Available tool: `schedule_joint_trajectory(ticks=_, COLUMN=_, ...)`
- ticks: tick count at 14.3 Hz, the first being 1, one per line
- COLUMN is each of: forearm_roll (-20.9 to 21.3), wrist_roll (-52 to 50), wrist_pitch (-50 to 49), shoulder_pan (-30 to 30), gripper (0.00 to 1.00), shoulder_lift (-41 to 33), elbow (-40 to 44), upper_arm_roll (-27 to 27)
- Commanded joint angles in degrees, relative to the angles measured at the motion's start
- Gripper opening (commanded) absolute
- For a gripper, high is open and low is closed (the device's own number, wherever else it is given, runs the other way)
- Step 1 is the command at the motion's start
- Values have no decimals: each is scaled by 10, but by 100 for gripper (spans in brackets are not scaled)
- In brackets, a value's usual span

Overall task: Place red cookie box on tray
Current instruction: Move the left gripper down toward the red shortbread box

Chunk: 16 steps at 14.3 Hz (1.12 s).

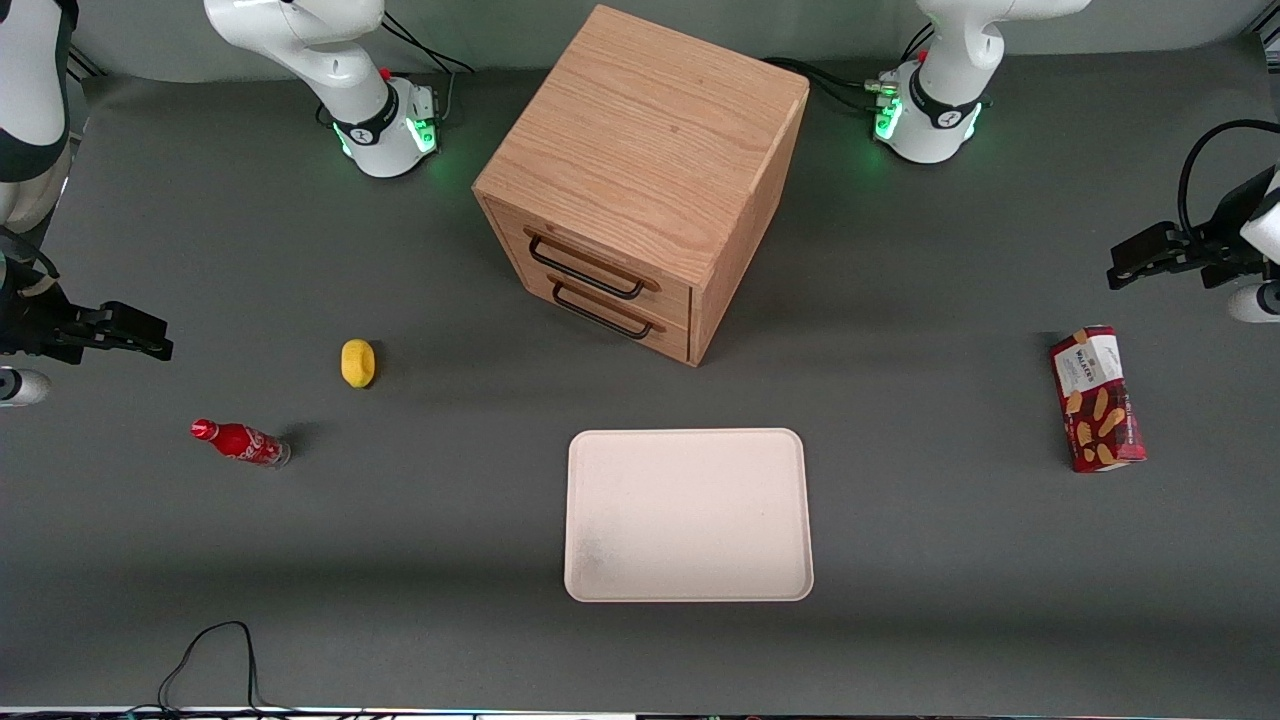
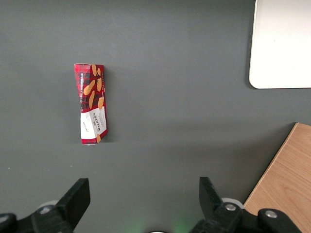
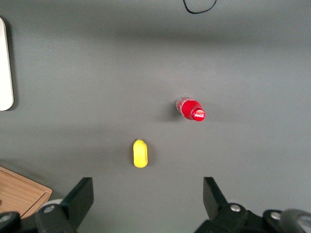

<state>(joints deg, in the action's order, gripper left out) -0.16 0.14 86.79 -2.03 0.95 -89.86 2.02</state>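
Nearest the front camera, one tray point(image 1: 688, 515) is sitting bare on the grey table point(image 1: 900, 600). One red cookie box point(image 1: 1096, 398) is lying flat toward the working arm's end, well apart from the tray, nothing between them. One gripper point(image 1: 1125, 272) is hovering above the table beside the box, fingers point(image 2: 77, 194) spread wide and holding nothing. One wooden drawer cabinet point(image 1: 640, 180), one yellow lemon point(image 1: 358, 362) and one red soda bottle point(image 1: 240, 441) are elsewhere.
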Motion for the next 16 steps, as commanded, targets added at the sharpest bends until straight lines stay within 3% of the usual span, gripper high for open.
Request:
schedule_joint_trajectory(ticks=1, forearm_roll=-1, wrist_roll=-3, wrist_pitch=-12, shoulder_pan=2, gripper=100, shoulder_lift=-8, elbow=1, upper_arm_roll=-3)
schedule_joint_trajectory(ticks=7, forearm_roll=3, wrist_roll=-3, wrist_pitch=-4, shoulder_pan=16, gripper=100, shoulder_lift=-2, elbow=0, upper_arm_roll=1)
schedule_joint_trajectory(ticks=13, forearm_roll=14, wrist_roll=92, wrist_pitch=29, shoulder_pan=148, gripper=100, shoulder_lift=26, elbow=-4, upper_arm_roll=1)
schedule_joint_trajectory(ticks=16, forearm_roll=14, wrist_roll=113, wrist_pitch=34, shoulder_pan=175, gripper=100, shoulder_lift=29, elbow=-11, upper_arm_roll=1)
